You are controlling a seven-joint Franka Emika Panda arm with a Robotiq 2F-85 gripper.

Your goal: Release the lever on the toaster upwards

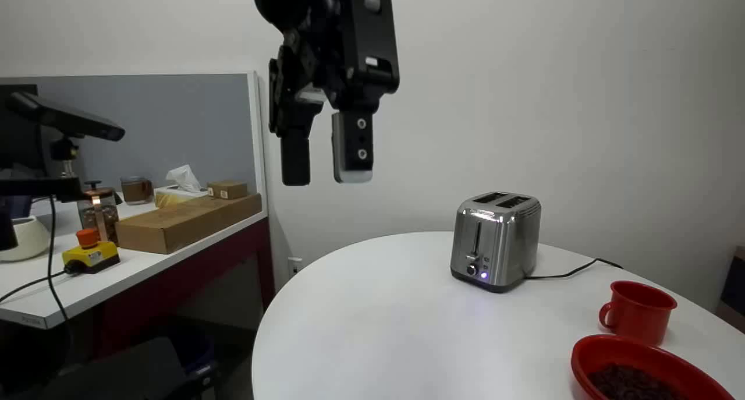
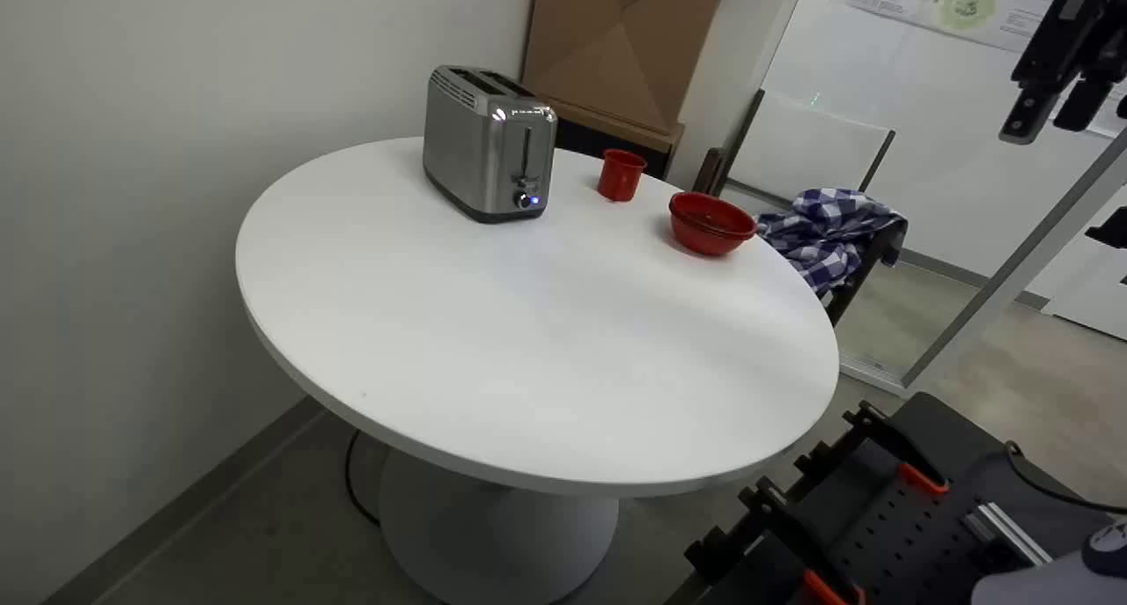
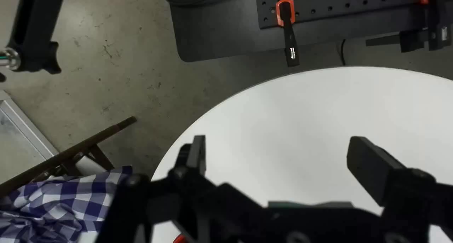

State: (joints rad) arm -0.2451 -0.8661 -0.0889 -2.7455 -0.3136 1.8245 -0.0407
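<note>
Now | we hold our hand (image 1: 325,177) high, fingers (image 1: 295,162) apart | toaster (image 1: 497,245) stands on bench (image 1: 378,330), lever (image 1: 472,257) low, light (image 1: 483,275) lit

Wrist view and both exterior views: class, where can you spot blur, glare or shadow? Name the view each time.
In the wrist view, the gripper looks dark and out of focus, while the checked cloth beyond is crisper; in both exterior views, the shiny toaster catches bright highlights; in an exterior view, a soft shadow falls on the table beside the red bowl.
</note>
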